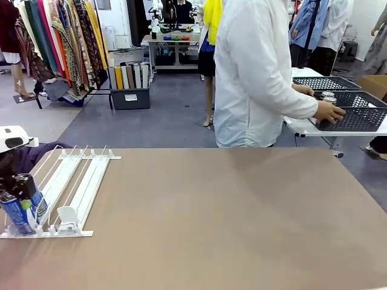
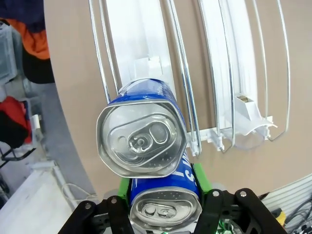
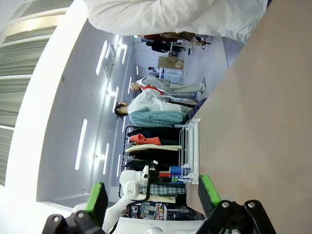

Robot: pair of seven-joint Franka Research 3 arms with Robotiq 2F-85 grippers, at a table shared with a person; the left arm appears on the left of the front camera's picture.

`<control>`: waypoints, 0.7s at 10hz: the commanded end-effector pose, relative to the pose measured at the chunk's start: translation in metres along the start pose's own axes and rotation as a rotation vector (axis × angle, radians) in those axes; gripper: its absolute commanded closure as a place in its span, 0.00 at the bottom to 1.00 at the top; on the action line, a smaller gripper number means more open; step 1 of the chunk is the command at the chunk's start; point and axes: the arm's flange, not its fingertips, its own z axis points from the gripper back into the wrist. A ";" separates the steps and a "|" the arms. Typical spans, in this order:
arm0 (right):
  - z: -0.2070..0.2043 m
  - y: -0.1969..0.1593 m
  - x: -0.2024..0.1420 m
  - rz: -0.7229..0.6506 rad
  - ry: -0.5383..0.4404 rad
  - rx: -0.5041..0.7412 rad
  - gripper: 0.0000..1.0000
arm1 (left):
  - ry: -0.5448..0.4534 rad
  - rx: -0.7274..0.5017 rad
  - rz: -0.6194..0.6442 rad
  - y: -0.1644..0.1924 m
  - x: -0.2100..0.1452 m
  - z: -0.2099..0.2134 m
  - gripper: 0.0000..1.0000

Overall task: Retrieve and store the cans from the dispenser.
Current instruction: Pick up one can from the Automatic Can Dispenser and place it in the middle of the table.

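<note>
Pads [image 2: 201,179] of the left tool [image 1: 19,196] pinch the front can [image 2: 165,209] by its flanks at 9 o'clock on the worktop [image 1: 242,211], a hold that suits lifting it straight up from the lane's end. A second can [image 2: 141,141] stands just behind it, so tilting back risks a knock. The dispenser [image 1: 78,181] lies at the worktop's left edge, with wire rails close on both sides of the cans. From centre to 3 o'clock the worktop lies open for carrying. At 2 o'clock a person's hand [image 1: 329,112] rests on a mesh basket [image 1: 363,118], probably the store. The right tool [image 3: 152,195] is spread and holds nothing.
</note>
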 end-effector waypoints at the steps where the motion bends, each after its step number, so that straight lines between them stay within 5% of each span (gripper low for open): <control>1: 0.002 0.004 -0.001 -0.006 0.012 -0.002 0.00 | 0.007 0.030 0.025 -0.005 -0.031 -0.007 1.00; 3: 0.002 0.004 -0.001 -0.006 0.012 -0.002 0.00 | -0.002 -0.002 -0.029 0.003 -0.050 0.036 1.00; 7: 0.002 0.004 -0.001 -0.006 0.012 -0.002 0.00 | -0.303 -0.022 -0.085 0.019 -0.142 0.186 1.00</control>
